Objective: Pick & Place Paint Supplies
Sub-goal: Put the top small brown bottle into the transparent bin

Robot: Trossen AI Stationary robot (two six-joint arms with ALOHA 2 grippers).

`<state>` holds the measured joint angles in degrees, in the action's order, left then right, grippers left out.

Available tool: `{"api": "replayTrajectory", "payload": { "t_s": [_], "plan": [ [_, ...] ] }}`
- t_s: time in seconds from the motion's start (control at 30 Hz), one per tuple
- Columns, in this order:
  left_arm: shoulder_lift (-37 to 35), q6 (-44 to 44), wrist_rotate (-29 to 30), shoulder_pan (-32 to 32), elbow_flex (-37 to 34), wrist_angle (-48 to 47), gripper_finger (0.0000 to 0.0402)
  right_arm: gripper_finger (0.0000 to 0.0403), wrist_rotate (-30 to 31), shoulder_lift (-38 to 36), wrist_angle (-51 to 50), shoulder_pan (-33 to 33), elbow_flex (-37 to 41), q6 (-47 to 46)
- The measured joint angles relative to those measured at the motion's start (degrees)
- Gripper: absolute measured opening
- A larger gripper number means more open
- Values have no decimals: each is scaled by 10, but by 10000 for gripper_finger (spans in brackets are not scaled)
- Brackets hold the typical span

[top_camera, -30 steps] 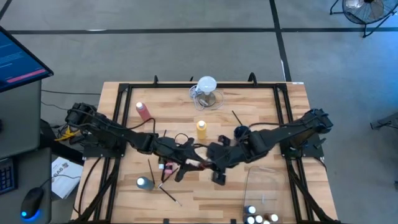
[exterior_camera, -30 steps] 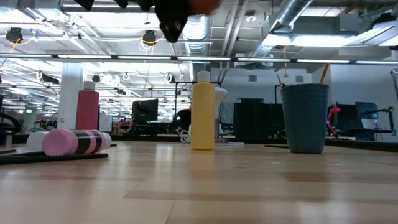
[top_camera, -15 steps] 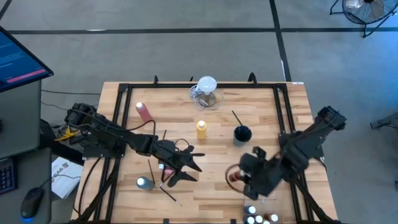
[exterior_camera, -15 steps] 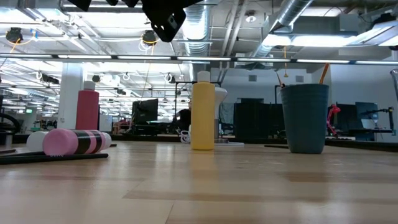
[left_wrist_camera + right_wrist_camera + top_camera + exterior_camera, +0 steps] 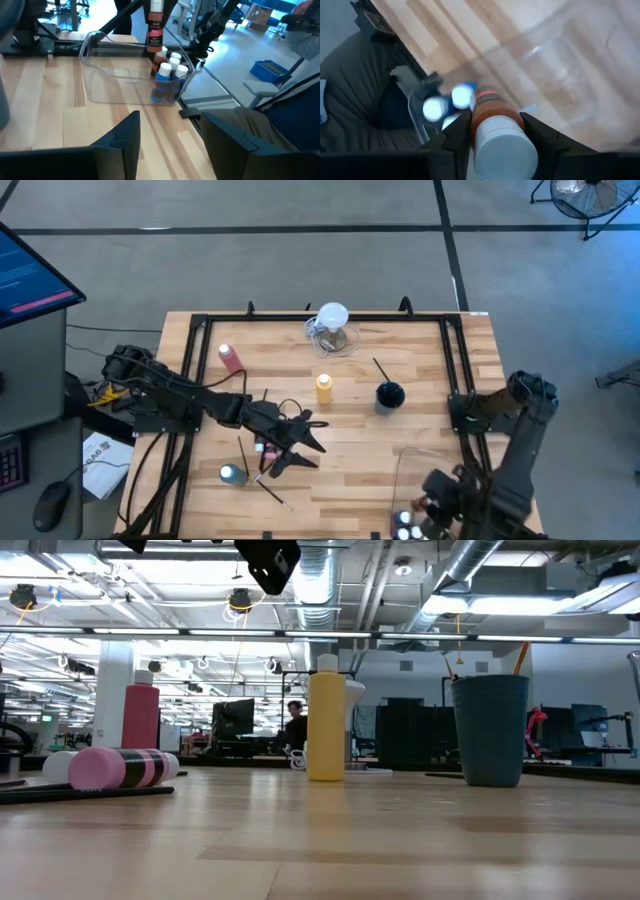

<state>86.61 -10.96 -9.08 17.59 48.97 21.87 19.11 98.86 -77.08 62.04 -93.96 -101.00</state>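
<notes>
My right gripper (image 5: pixel 432 498) hangs over the clear bin (image 5: pixel 402 465) at the table's near right corner, shut on a brown paint bottle (image 5: pixel 492 117) with a white cap. Several small white-capped bottles (image 5: pixel 169 70) stand inside the bin. My left gripper (image 5: pixel 170 145) is open over the table's middle (image 5: pixel 300 442), with nothing between its fingers. A yellow bottle (image 5: pixel 323 387) and a pink bottle (image 5: pixel 230 358) stand upright on their bases. A white-capped pink bottle (image 5: pixel 115 768) lies on its side beside a dark brush (image 5: pixel 80 793). My right gripper pinches the bottle's upper body (image 5: pixel 480 117), just under the white cap, between its two fingers. The fingers come steeply from above. The bottle hangs upright, cap up, lifted clear above the bin's opening (image 5: pixel 155 27).
A small lamp (image 5: pixel 333 330) with a white round top stands at the far middle, and a dark cup (image 5: pixel 389 395) holding a brush stands right of centre. A small silver-topped bottle (image 5: pixel 232 474) and loose brushes (image 5: pixel 272 492) lie near left. A black frame (image 5: pixel 300 318) borders the table.
My right gripper has swung from the table's middle toward the near right corner, carrying the brown bottle clear of the table, and has turned at the wrist. It now hangs over the clear bin.
</notes>
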Motion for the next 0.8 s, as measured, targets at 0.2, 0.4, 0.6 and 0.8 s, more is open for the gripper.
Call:
{"api": "replayTrajectory", "payload": {
  "t_s": [0.2,0.4,0.6,0.8],
  "plan": [
    [0,2,0,0,0,0,164,132,-73,33,5,19,0,-22],
    [0,0,0,1,0,0,163,132,-81,54,11,-7,-1,43],
    [0,0,0,1,0,0,163,132,-76,69,29,-34,-2,80],
    [1,0,-4,1,0,0,163,132,-88,95,18,-40,-2,93]
  ]
}}
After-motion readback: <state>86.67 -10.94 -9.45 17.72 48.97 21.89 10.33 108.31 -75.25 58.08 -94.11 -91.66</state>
